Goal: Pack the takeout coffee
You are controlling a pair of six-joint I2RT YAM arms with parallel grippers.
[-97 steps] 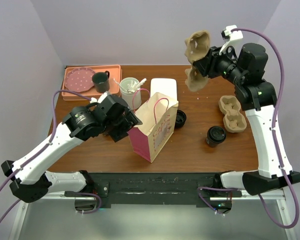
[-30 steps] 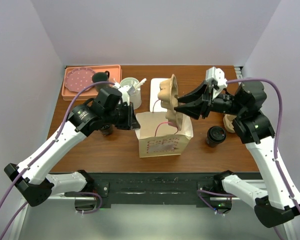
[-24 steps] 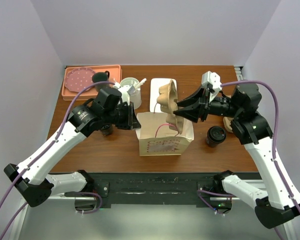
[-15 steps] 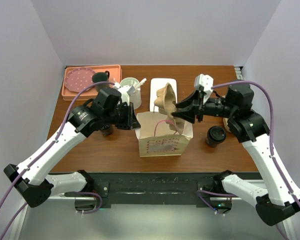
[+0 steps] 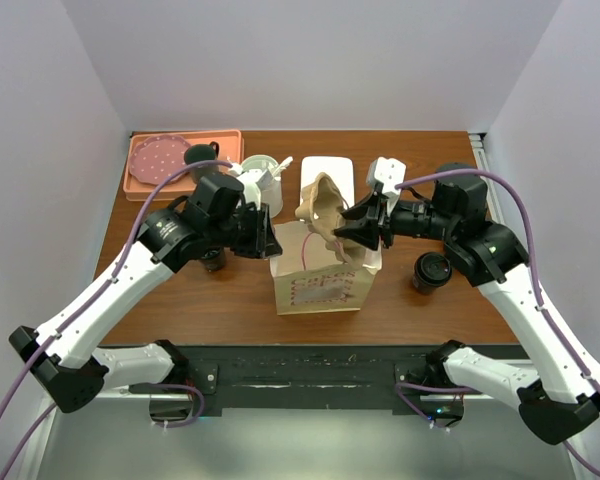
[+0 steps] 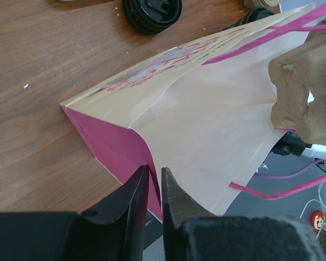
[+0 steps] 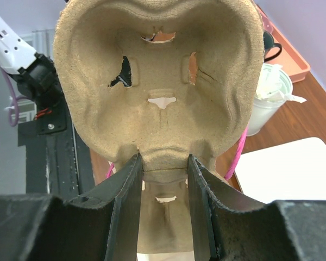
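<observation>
Top external view shows the left pincer (image 6: 155,182) clenched on the rim of the paper bag (image 5: 325,288), which stands upright on the surface (image 5: 180,300). The right pincer (image 7: 163,163) grasps the cup carrier (image 5: 318,205), tilted at the bag's open mouth. A lidded coffee cup (image 5: 432,270) stands near the bag's right side.

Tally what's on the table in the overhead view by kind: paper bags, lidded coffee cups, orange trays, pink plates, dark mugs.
Paper bag: 1
Lidded coffee cup: 2
Orange tray: 1
Pink plate: 1
Dark mug: 1
Total: 6
</observation>
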